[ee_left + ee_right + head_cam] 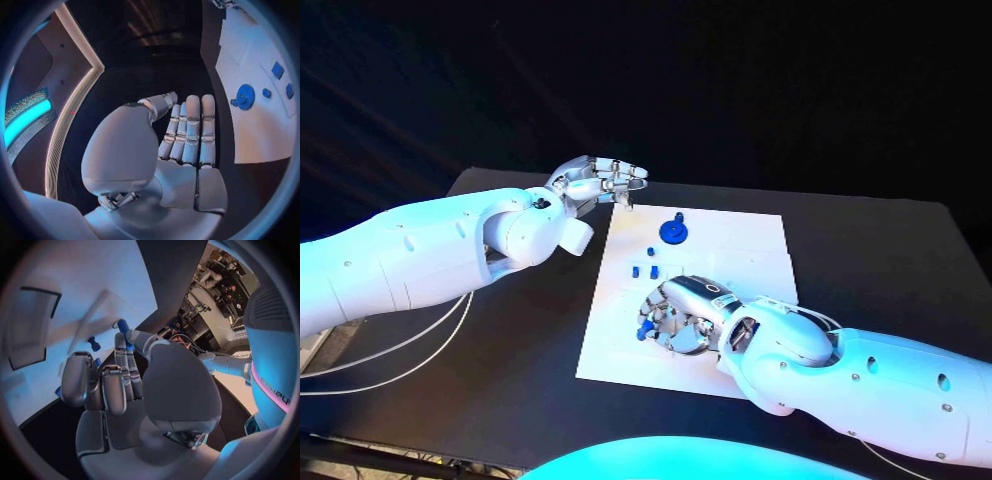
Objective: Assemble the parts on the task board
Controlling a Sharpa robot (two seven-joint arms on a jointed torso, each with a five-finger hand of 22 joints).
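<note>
White board (733, 250) flat at mid-worktop. Blue disc (674, 233) near its far edge; small blue parts (643, 270) left of centre; another blue part (646, 331) near the left edge.

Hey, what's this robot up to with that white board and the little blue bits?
The robot is working on the white task board in the middle of the black table. Its right hand is held well above the near part of the board, with fingers around a small blue part; whether it actually grips it is unclear. The left hand hovers off the board's far left corner, holding nothing. A round blue part and a few small blue pieces lie on the board.
</note>
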